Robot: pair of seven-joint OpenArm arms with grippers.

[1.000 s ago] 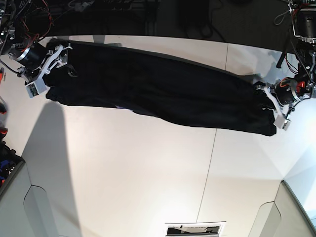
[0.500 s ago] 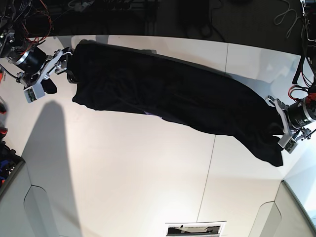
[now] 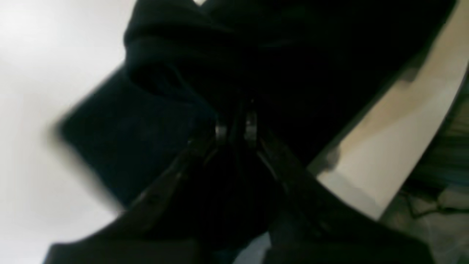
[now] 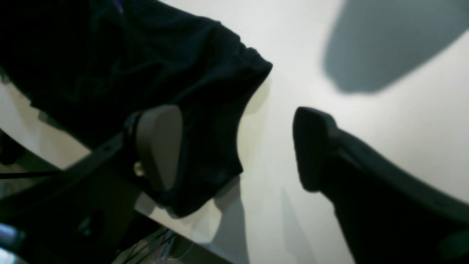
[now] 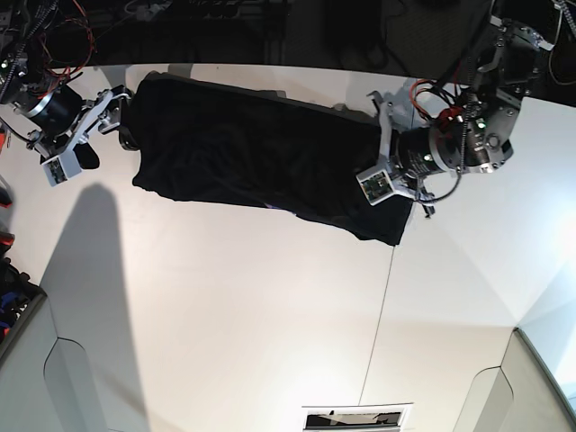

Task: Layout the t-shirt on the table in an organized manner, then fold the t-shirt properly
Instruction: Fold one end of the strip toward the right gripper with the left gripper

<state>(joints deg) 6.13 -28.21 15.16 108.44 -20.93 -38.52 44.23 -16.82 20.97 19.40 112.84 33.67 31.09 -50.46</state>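
Observation:
The black t-shirt [image 5: 252, 148] lies bunched in a long band across the far part of the white table [image 5: 225, 297]. My left gripper [image 5: 378, 144] is over the shirt's right end. In the left wrist view the gripper [image 3: 236, 128] is shut on a fold of the shirt [image 3: 293, 55]. My right gripper [image 5: 106, 135] is at the shirt's left end. In the right wrist view the gripper [image 4: 238, 143] is open, with one finger [image 4: 157, 143] over the shirt's corner [image 4: 205, 110] and the other over bare table [image 4: 329, 55]. A purple patch [image 4: 117, 4] shows at the top edge.
A thin seam [image 5: 382, 297] runs down the table. Grey bins stand at the lower left [image 5: 27, 360] and lower right [image 5: 540, 378]. A white-framed slot [image 5: 355, 417] sits at the front edge. Cables and dark gear line the far edge [image 5: 225, 27].
My left gripper has carried the shirt's right end from the far right towards the middle, so the band is much shorter. My right gripper opened earlier and has stayed by the left end.

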